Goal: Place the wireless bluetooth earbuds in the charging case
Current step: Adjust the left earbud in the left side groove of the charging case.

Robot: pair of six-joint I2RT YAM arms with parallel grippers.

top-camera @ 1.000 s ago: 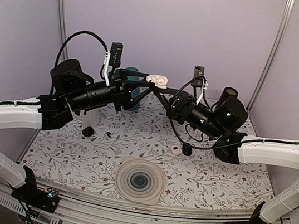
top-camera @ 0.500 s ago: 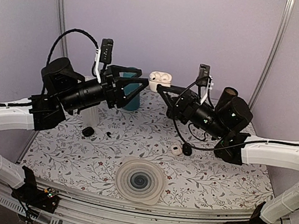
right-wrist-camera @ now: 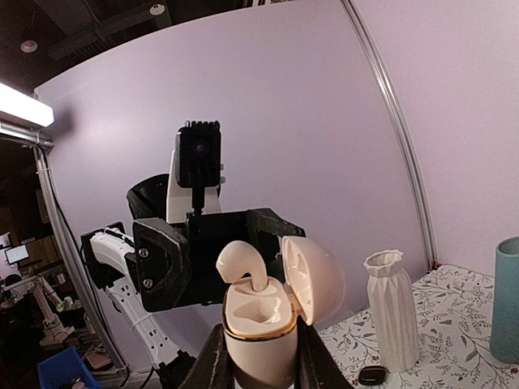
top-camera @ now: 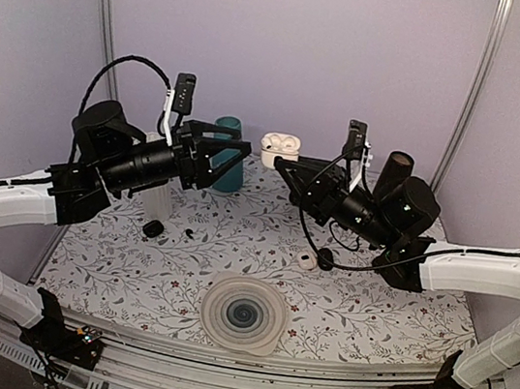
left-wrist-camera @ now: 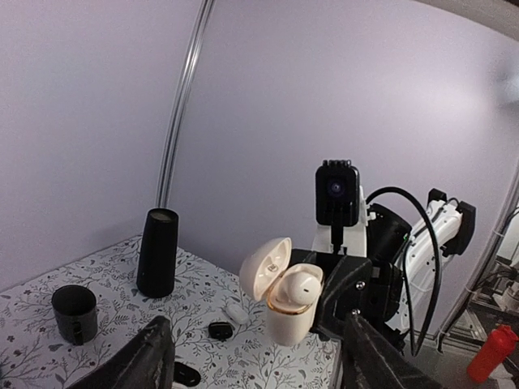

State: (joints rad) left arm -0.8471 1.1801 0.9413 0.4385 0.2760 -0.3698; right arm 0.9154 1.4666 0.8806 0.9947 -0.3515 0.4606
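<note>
The small white glossy charging case is being gripped at its base by the right gripper and held aloft between the 2 arms. Its lid is hinged open, 1 white stemmed earbud is sitting in 1 socket, and the other socket is showing empty. The left gripper is being held wide open and empty, just apart from the case. The step in hand is judged to be fetching the second earbud, likely the small white piece lying on the floral-patterned table. It is best taken by its bulb so that the stem is left pointing down, with the case being kept upright and still while the stem is being lined up over the empty socket. Being counted are 1 case, 2 sockets, 1 seated earbud, 1 loose white piece, 1 teal cup, 1 white ribbed vase, 1 tall black cylinder and 1 round swirled mat.
</note>
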